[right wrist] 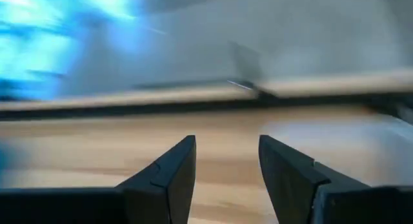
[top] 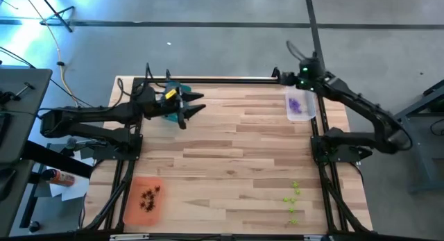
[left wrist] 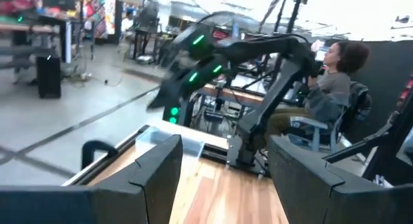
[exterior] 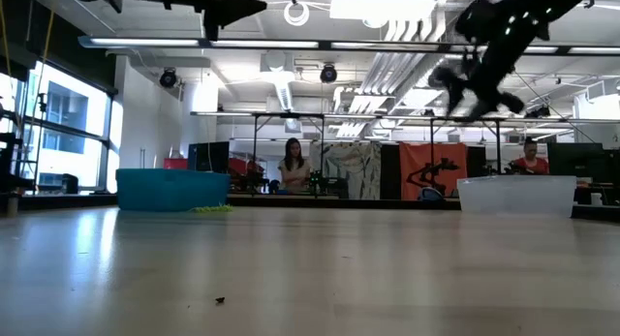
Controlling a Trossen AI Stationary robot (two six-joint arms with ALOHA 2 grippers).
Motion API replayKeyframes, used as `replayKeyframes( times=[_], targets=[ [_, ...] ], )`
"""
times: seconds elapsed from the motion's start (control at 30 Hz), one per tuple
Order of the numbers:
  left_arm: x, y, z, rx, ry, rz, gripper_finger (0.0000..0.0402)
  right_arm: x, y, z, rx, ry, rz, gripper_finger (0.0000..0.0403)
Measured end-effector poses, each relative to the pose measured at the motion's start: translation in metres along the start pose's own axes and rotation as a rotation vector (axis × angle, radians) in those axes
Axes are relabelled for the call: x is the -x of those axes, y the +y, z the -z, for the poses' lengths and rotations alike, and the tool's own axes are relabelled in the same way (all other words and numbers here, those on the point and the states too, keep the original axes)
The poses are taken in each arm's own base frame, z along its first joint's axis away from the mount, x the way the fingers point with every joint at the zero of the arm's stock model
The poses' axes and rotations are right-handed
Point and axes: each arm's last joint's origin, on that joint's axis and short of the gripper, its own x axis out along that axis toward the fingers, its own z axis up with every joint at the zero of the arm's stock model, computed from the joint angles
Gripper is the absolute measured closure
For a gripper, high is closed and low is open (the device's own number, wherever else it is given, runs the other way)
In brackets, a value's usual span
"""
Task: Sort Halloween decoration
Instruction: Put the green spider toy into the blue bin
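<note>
The decoration shows as three groups: purple trinkets [top: 297, 105] inside the clear tray [top: 309, 114], dark ones [top: 150, 196] in the orange tray [top: 134, 208], and lime green ones [top: 293, 199] loose on the wood near the right near corner. One tiny dark trinket [exterior: 220, 300] lies alone on the table. My left gripper [top: 195, 106] [left wrist: 222, 153] hangs open, high above the teal tray [top: 171, 116] [exterior: 172, 189]. My right gripper [top: 279, 75] [right wrist: 226, 150] is open and raised beside the clear tray [exterior: 516, 194], near the far edge. Neither holds anything.
A few lime green bits [exterior: 211, 209] lie beside the teal tray. The black frame rails [top: 229, 79] run along the far and side edges. The wooden table's middle [top: 236, 144] is bare. People sit at desks beyond the table [exterior: 294, 167].
</note>
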Motion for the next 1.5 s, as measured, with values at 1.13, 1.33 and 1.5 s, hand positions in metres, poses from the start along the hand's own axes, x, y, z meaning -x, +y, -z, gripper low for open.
replayKeyframes(
  times=[1.13,1.33,1.5],
  targets=[
    [0.015,0.008,0.006,0.059,0.141,-0.096,0.019,0.14,0.064,0.221,0.533,1.183,-0.294,0.0238],
    [0.016,0.011,0.008,0.001,0.153,-0.156,0.019,0.137,0.052,0.263,0.63,1.18,0.047,0.0238],
    [0.016,0.011,0.008,-0.003,0.153,-0.162,0.019,0.117,0.052,0.293,0.695,1.152,0.202,0.0238]
  ],
)
